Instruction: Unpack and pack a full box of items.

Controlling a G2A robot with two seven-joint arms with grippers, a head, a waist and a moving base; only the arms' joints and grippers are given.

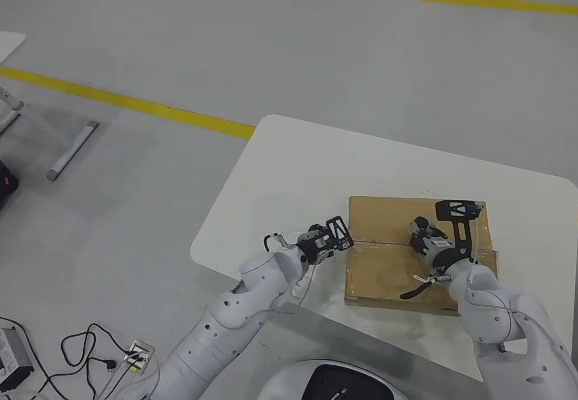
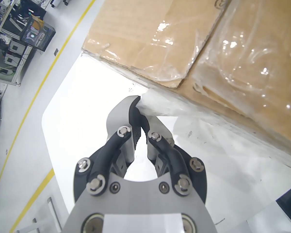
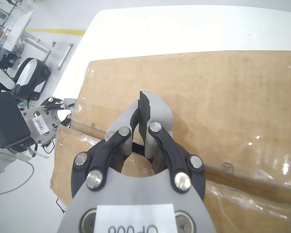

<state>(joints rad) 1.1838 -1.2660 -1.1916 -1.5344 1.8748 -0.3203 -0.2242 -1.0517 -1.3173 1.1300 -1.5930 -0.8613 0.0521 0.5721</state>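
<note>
Sitting on table [image 1: 299,170]: one box [image 1: 384,220] | left hand [image 2: 137,105] clamped on tape strip [image 2: 160,106] | right hand [image 3: 143,99] pinched together

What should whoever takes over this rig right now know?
Left gripper: shut on the loose end of the tape strip at the side edge of the box, by the flap seam.
Right gripper: shut, empty, over the box top near the seam.
Box: on the table, flaps closed and taped.
Done: tape end pinched; nothing unpacked.
Left: peel the tape, open the flaps, unpack, repack.
</note>
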